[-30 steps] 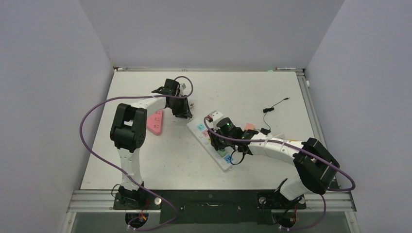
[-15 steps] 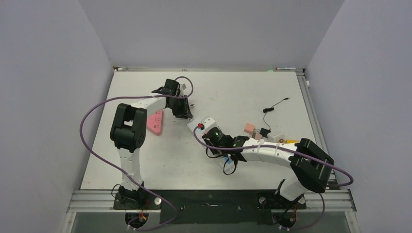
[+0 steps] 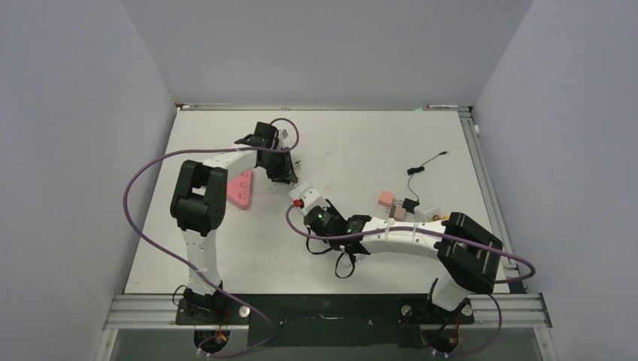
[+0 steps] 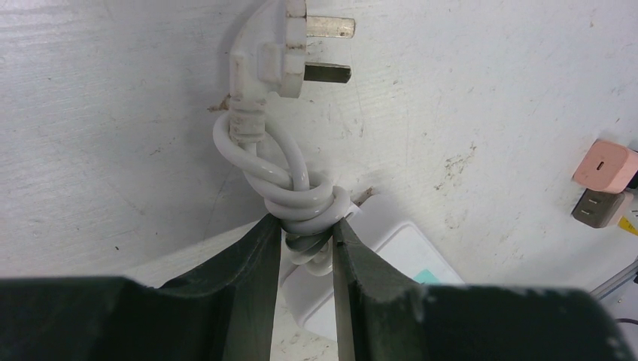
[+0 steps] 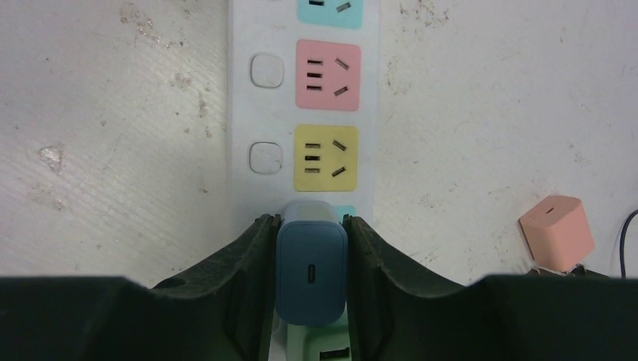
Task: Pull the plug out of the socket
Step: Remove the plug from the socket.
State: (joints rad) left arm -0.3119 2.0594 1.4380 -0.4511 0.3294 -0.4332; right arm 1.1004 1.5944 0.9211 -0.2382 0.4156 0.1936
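Observation:
In the right wrist view a blue plug (image 5: 311,271) stands on the white socket strip (image 5: 242,113), over a teal outlet just past the yellow and pink ones. My right gripper (image 5: 309,220) is shut on the plug's two sides. The plug's pins are hidden. My left gripper (image 4: 308,222) is shut on the strip's coiled white cable (image 4: 301,197), close to the strip's end (image 4: 391,248). In the top view my right gripper (image 3: 322,219) and arm cover most of the strip, while my left gripper (image 3: 284,174) is just beyond it.
The cable's white three-pin plug (image 4: 278,56) lies loose on the table. A pink adapter (image 3: 386,198), a black adapter (image 3: 410,204) and a thin black lead (image 3: 425,164) lie to the right. A pink triangular piece (image 3: 241,189) lies by the left arm.
My right gripper has turned almost in place, and its arm now covers more of the strip. The left arm has not moved.

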